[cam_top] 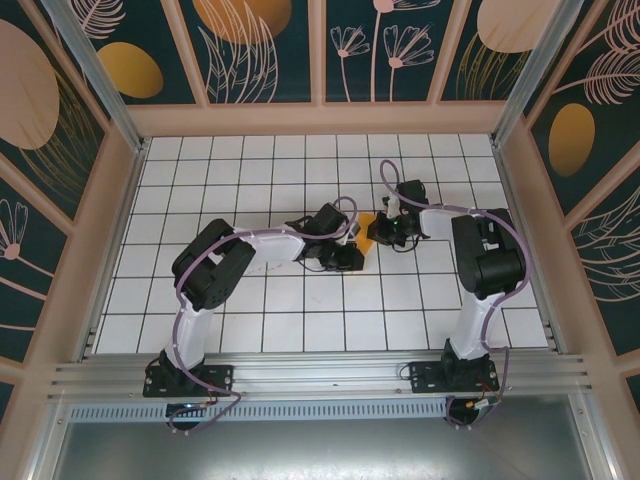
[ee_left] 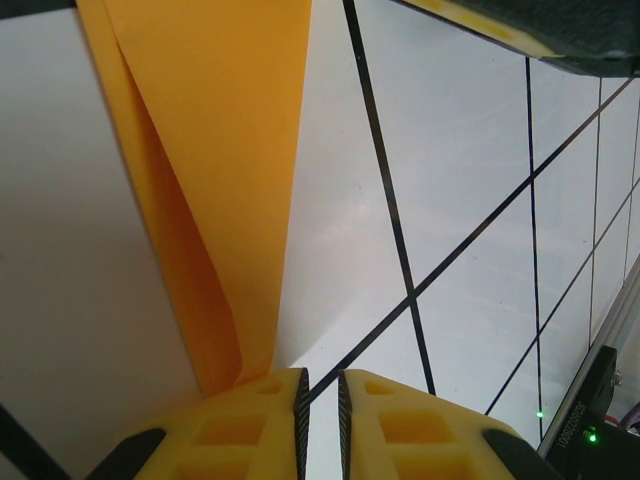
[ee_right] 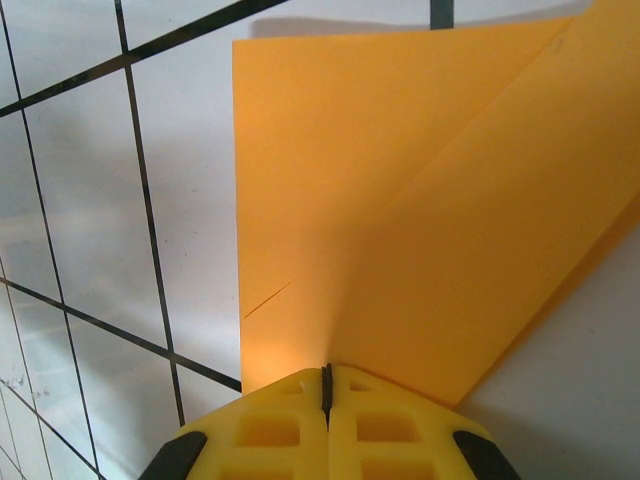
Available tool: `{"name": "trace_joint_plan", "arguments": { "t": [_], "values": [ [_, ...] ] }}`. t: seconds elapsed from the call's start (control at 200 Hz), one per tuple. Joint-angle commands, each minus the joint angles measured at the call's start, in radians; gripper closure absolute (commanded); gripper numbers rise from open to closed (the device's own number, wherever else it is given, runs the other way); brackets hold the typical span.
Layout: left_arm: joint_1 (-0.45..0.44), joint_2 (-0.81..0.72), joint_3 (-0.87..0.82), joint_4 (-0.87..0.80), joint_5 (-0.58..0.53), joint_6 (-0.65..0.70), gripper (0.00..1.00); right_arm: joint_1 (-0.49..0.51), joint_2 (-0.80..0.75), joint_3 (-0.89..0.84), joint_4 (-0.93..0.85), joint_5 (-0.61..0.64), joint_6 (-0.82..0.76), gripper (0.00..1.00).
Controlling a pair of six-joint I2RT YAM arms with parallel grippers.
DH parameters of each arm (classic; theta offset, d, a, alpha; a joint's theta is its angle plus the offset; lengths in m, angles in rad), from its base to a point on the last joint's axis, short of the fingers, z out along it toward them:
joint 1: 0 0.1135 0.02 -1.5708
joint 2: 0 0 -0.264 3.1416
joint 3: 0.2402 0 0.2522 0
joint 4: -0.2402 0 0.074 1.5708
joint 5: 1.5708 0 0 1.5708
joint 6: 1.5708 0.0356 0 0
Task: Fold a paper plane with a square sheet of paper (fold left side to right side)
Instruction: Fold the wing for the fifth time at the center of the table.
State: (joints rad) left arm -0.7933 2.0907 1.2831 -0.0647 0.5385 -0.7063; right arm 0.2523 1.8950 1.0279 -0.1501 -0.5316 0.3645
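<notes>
The square sheet of paper (cam_top: 366,221) is bright orange and partly folded, lying between the two grippers mid-table. In the right wrist view the paper (ee_right: 400,200) shows a diagonal crease, and its raised layer runs into my right gripper (ee_right: 326,375), which is shut on it. In the left wrist view the paper (ee_left: 210,150) tapers down to the outer side of the left finger (ee_left: 240,420). My left gripper (ee_left: 320,385) has its jaws a narrow slit apart with only bare tile between them. From above, the left gripper (cam_top: 352,243) and the right gripper (cam_top: 380,232) flank the paper.
The white tiled table (cam_top: 250,320) has black grid lines and is walled by a pale wooden frame (cam_top: 320,118). Free tiles lie all around the arms. The right arm's dark body (ee_left: 520,30) crosses the top of the left wrist view.
</notes>
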Motion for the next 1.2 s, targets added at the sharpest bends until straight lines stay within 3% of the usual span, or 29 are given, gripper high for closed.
{"name": "trace_joint_plan", "arguments": {
  "t": [0.0, 1.196],
  "values": [
    [-0.004, 0.02, -0.001, -0.014, -0.016, 0.015, 0.82, 0.01, 0.039, 0.004, -0.059, 0.063, -0.027, 1.0],
    [-0.039, 0.019, -0.095, 0.051, 0.037, -0.02, 0.82, 0.011, 0.061, 0.02, -0.072, 0.062, -0.027, 1.0]
  ]
}}
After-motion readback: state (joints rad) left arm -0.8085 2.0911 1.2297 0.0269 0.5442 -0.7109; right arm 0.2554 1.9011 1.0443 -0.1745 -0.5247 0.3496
